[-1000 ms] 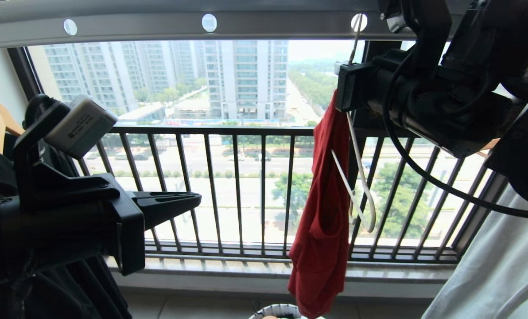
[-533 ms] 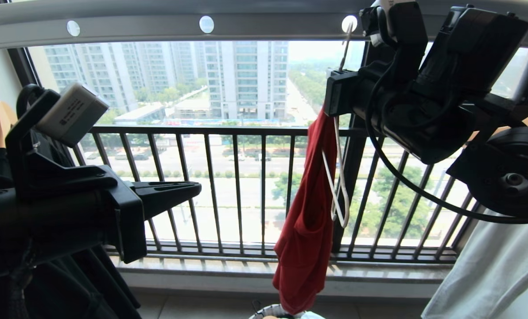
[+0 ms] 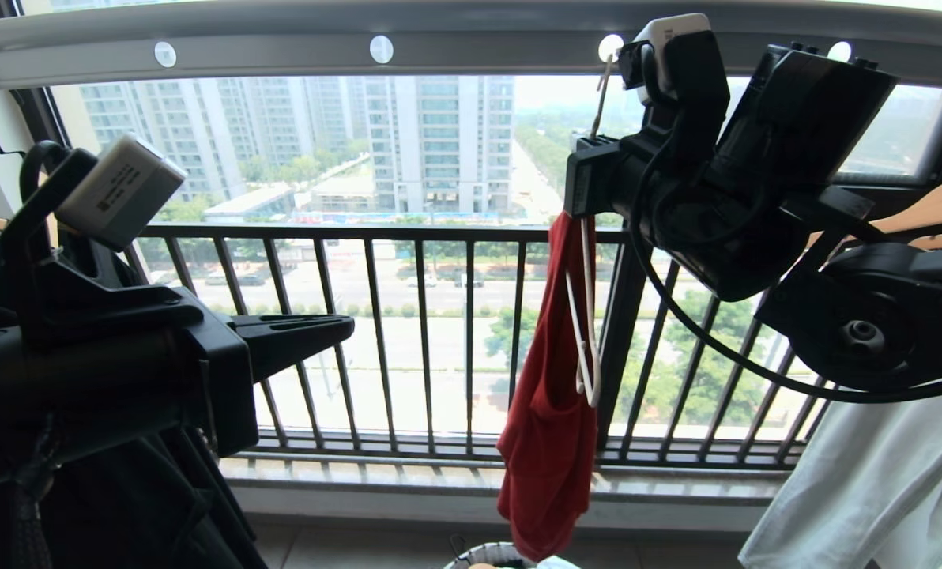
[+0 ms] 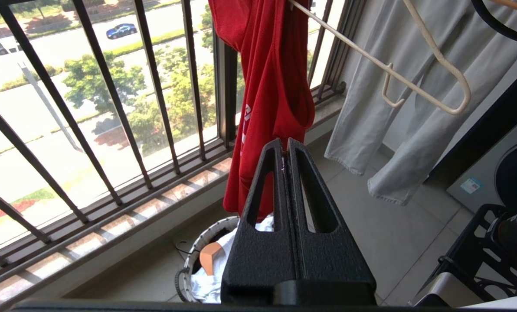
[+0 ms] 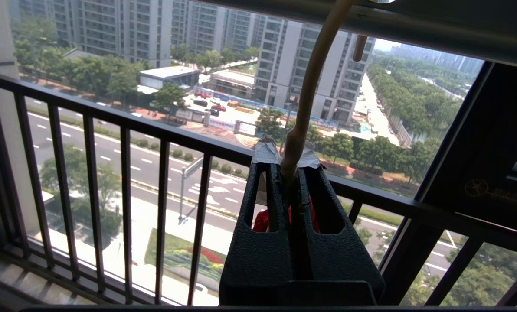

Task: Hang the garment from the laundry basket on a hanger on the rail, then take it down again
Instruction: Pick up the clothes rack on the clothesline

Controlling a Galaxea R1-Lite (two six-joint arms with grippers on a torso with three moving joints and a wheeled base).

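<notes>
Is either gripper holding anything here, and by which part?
The right gripper is shut on the hanger, at its neck under the hook. The left gripper is shut and empty.

The scene is lit strongly by hazy daylight from the far window, so that the near arms and the black garment (image 3: 123,506) are rendered as dark, backlit shapes.

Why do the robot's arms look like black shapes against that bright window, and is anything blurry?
Head view: daylight comes from behind, so the left gripper and right gripper are near silhouettes. Left wrist view: the garment is evenly lit and sharp. Right wrist view: the hanger close to the lens looks soft.
</notes>
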